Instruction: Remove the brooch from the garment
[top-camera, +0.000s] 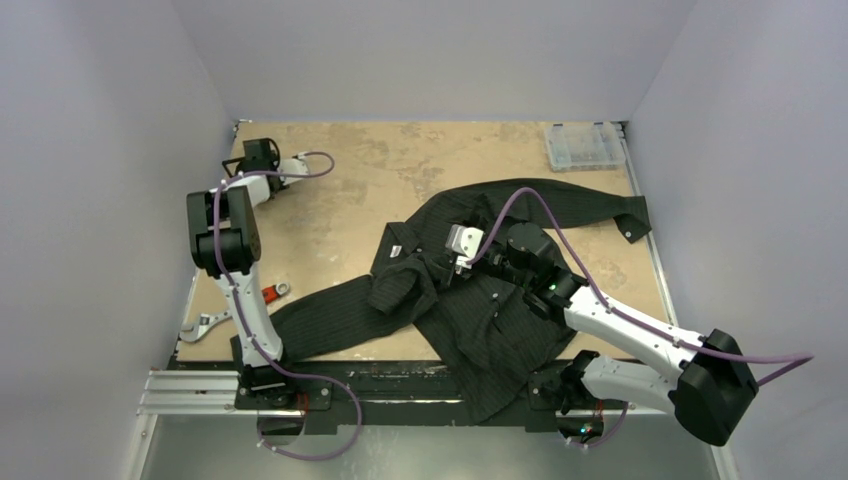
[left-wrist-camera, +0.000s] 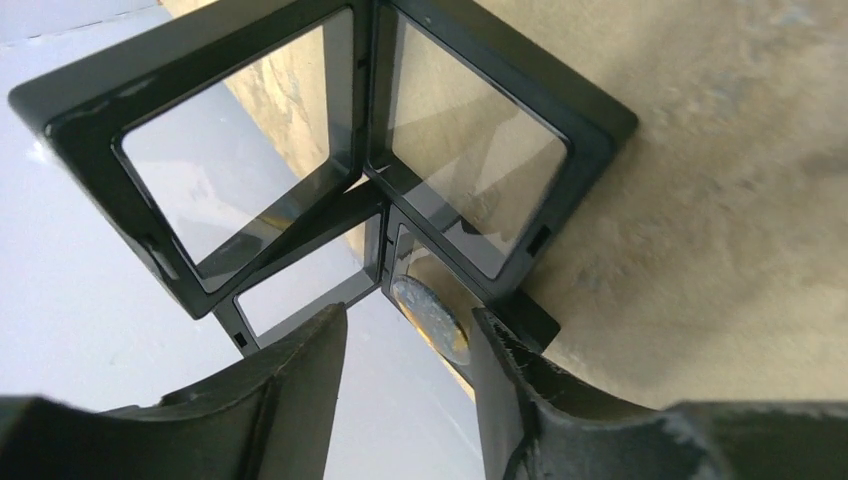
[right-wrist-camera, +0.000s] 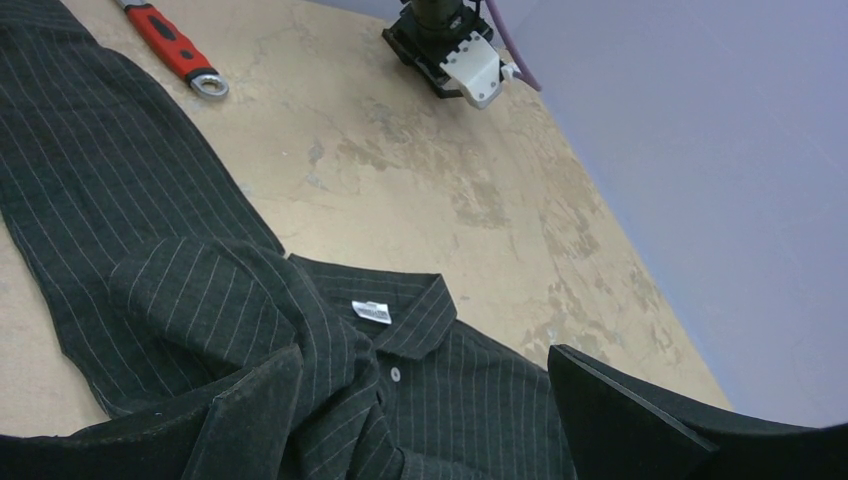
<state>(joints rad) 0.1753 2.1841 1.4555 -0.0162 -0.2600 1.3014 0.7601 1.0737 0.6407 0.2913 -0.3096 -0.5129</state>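
The black pinstriped shirt (top-camera: 480, 300) lies crumpled mid-table. Its collar, white label and a button show in the right wrist view (right-wrist-camera: 400, 320). I see no brooch on it. My right gripper (top-camera: 458, 245) hovers open and empty just above the collar area (right-wrist-camera: 420, 360). My left gripper (top-camera: 258, 155) is at the far left corner, open and empty (left-wrist-camera: 408, 335). It faces a black hinged frame case with clear film (left-wrist-camera: 470, 150). A small round blue-and-gold disc (left-wrist-camera: 430, 318), seemingly the brooch, rests in the case between the fingertips.
A clear compartment box (top-camera: 585, 145) stands at the far right. A red-handled wrench (top-camera: 272, 293) with a silver head lies left of the shirt; the wrench also shows in the right wrist view (right-wrist-camera: 170, 45). Walls enclose the table.
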